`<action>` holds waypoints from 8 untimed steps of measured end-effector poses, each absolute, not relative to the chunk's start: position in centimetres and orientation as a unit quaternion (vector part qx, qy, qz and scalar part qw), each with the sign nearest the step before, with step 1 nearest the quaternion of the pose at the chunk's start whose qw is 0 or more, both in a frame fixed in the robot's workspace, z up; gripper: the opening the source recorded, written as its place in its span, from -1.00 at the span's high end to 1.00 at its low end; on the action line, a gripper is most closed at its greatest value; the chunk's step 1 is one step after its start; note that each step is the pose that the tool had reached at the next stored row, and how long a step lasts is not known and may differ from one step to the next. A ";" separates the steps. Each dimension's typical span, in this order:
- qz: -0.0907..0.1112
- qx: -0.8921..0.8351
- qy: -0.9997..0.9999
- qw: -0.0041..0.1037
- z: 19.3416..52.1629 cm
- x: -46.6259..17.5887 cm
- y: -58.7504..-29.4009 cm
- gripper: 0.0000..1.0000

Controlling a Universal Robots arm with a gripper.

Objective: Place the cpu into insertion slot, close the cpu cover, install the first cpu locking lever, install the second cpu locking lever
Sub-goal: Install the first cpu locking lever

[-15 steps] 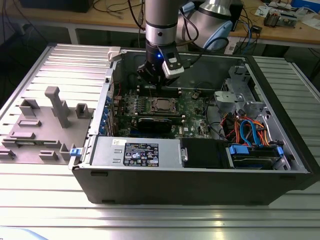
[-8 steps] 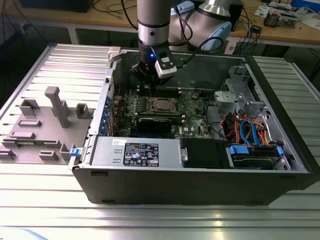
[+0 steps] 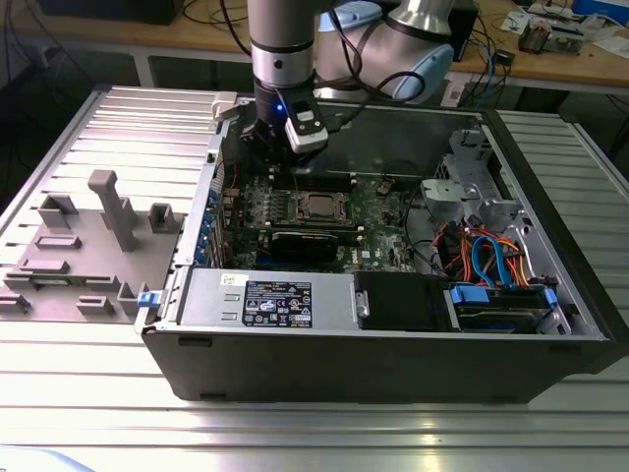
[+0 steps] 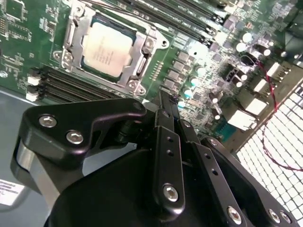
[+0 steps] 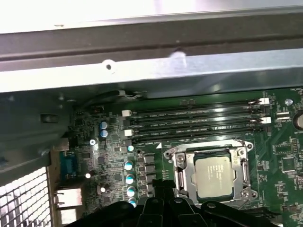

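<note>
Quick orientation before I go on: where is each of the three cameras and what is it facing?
Exterior view: off the arm, outside the open computer case, looking down into it; the arm and gripper hang over the green circuit board.
Second wrist view: on the arm, looking past the gripper's black links at the cpu.
First wrist view: on the arm, facing the board and case wall.
All views share the cpu under its cpu cover.

Matt silvery-beige metal cpu (image 4: 108, 49), shiny bare-metal cpu cover (image 4: 142, 71), glossy green circuit board (image 5: 279, 156), matt black end effector (image 4: 170, 106)
</note>
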State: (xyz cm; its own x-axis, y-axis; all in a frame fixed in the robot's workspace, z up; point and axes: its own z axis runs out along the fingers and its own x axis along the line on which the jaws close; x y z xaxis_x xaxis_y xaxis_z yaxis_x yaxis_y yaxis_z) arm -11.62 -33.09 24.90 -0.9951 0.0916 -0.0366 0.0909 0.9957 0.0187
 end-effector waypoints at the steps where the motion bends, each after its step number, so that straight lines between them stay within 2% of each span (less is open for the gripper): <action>1: 0.008 0.046 0.999 0.019 24.9 -11.6 -33.0 0.79; 8: 0.008 0.043 0.999 0.019 25.6 -11.8 -31.8 0.79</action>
State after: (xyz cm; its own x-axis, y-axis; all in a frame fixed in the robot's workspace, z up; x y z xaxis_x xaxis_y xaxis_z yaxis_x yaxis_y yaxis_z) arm -11.83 -31.85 25.57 -0.9957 0.0855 -0.0364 0.0849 0.9962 0.0185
